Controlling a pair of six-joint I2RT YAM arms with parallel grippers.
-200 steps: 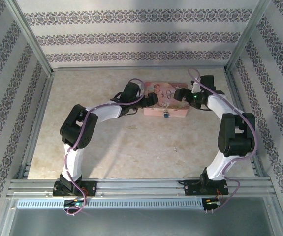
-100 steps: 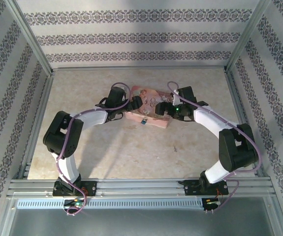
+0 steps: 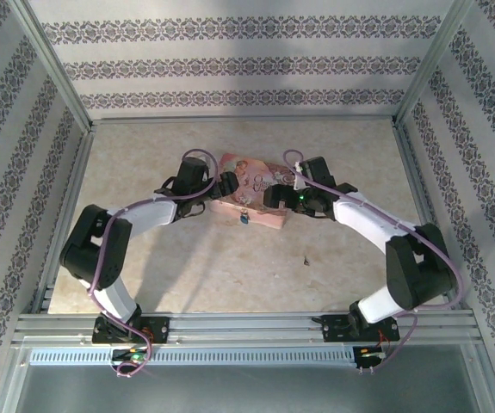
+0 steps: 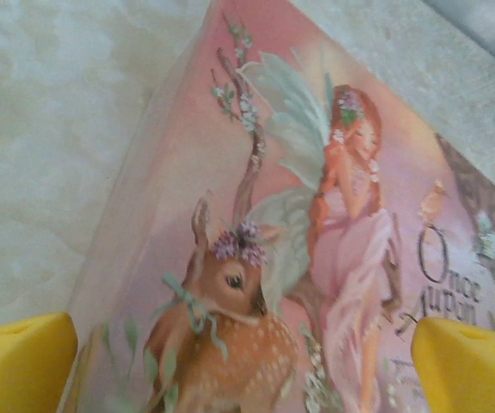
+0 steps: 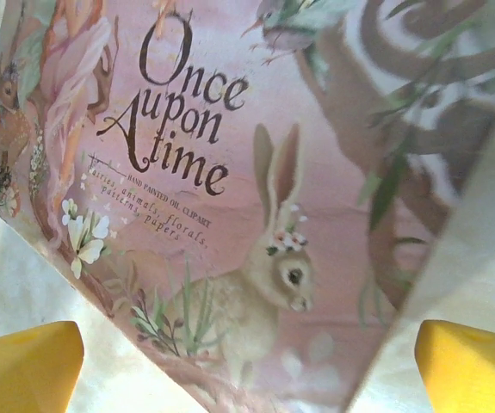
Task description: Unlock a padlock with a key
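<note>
The padlock [image 3: 244, 218] is a tiny silvery item with a blue part, hanging at the near edge of a flat pink illustrated tin [image 3: 249, 182] on the table. My left gripper [image 3: 228, 185] is at the tin's left end and my right gripper [image 3: 275, 196] at its right end. In the left wrist view the left gripper [image 4: 243, 361] is open, with its yellow fingers [image 4: 19, 361] wide apart over the tin's deer picture [image 4: 230, 284]. In the right wrist view the right gripper [image 5: 247, 366] is open and straddles a corner of the tin [image 5: 230, 129]. No key can be made out.
The beige table [image 3: 230, 267] is fenced by an aluminium frame [image 3: 247, 323] and patterned walls. A small dark speck [image 3: 306, 258] lies on the table, in front of and to the right of the tin.
Both arms have swung left and toward the near edge. The pink tin has slid left and turned between them, carrying the padlock with it.
</note>
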